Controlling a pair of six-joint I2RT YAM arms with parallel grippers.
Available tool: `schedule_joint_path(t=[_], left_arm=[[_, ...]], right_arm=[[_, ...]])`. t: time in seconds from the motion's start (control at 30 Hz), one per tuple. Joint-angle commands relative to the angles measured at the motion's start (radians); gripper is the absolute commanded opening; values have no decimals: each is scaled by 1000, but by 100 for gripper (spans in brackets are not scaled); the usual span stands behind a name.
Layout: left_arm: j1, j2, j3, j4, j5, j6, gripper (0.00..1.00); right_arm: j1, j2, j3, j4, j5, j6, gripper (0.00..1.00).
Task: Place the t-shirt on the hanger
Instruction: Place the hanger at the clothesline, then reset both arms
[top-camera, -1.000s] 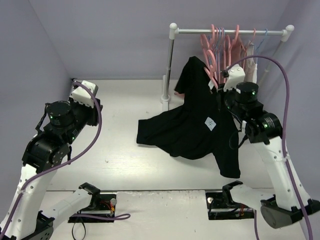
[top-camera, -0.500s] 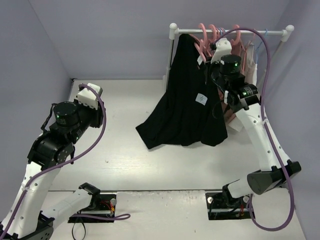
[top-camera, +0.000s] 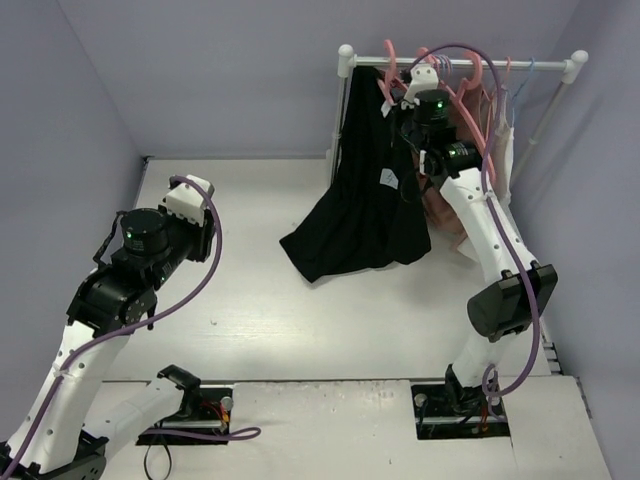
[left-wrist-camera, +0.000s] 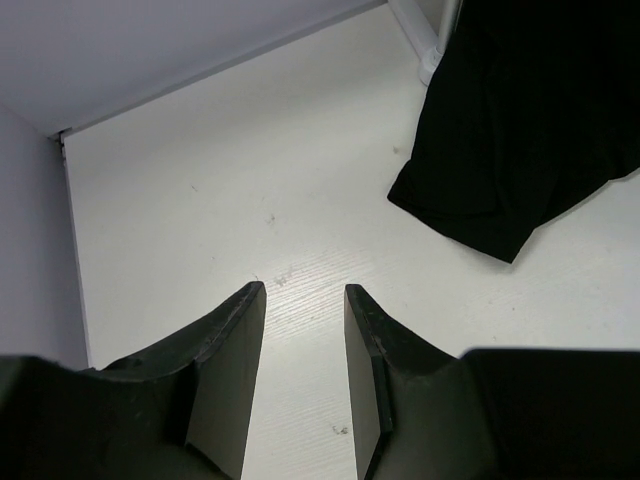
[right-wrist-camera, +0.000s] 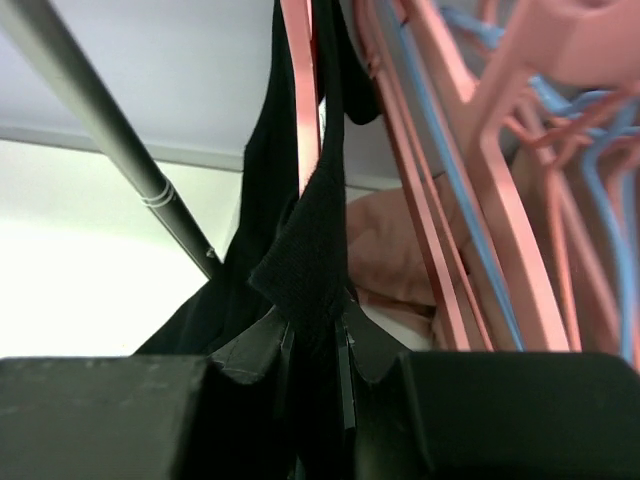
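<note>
Bench (top-camera: 300, 330) is carrying the rack (top-camera: 460, 62) at the far right. The t-shirt (top-camera: 365, 215) is hanging at the rack's left end, and its lower part is pooling on the bench.

Biggest risk as I'm reading it: that pooled fabric is loading the shirt unevenly. Any pull could drag it sideways off the hanger (right-wrist-camera: 300, 90), or swing the hanger hook off the rail.

From the right wrist view, the pink hanger arm is running up between two black layers. I can't tell whether both shoulders are seated.

The right tool (right-wrist-camera: 318, 335) is clenched on a fold of the t-shirt (right-wrist-camera: 300, 270) just below that arm. Letting go now could drop one side. Pulling harder could tilt the hanger and shed the other.

The left tool (left-wrist-camera: 305, 300) is released and holding nothing. It is hovering over bare bench well apart from the shirt's hem (left-wrist-camera: 520, 130), so I'm not getting any support from it.

The spare hangers (right-wrist-camera: 480, 150), pink and pale blue, are crowding just beside the right fingers, with the pink garment (right-wrist-camera: 390, 250) behind. Backing out could be hooking one and pulling the row along.

The purple cable (top-camera: 470, 50) is looping over the rail near those hooks, so I'm watching it as a snag point.

The fold in the grip looks thin, so slip is possible.
</note>
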Motion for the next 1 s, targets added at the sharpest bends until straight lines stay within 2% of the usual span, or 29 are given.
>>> schedule_joint_path(t=[0.0, 0.13, 0.17, 0.23, 0.27, 0.33, 0.4, 0.53, 0.6, 0.63, 0.73, 0.87, 0.9, 0.97], left_arm=[[8, -12, -8, 68, 9, 2, 33], [8, -18, -19, 66, 6, 1, 33], [8, -17, -18, 66, 6, -2, 33], [8, -13, -12, 67, 6, -6, 33], [8, -11, -8, 68, 4, -7, 33], [8, -10, 1, 66, -11, -19, 34], [8, -8, 13, 62, -30, -29, 36], [8, -28, 27, 40, -72, -66, 40], [7, -60, 14, 33, -91, -71, 58], [8, -81, 4, 34, -100, -72, 61], [8, -148, -31, 24, -129, -67, 65], [8, -245, -60, -32, -155, -63, 68], [8, -248, -62, -33, -156, -63, 68], [7, -324, -111, -60, -174, -61, 68]], right_arm=[[-6, -39, -59, 192, -26, 52, 0], [-6, -91, -184, 240, -32, 74, 1], [-6, -108, -203, 249, -34, 73, 11], [-6, -139, -220, 250, -63, 62, 48], [-6, -156, -222, 251, -80, 56, 61], [-6, -217, -233, 250, -92, 37, 83], [-6, -305, -258, 250, -91, 21, 100], [-6, -559, -389, 249, -66, -18, 100], [-6, -707, -509, 248, -37, -21, 100], [-6, -774, -559, 246, -4, -21, 100], [-6, -997, -693, 239, 44, -19, 100], [-6, -1282, -862, 163, 24, -12, 100], [-4, -1289, -882, 148, 25, -11, 100], [-6, -1410, -939, 89, 48, 16, 100]])
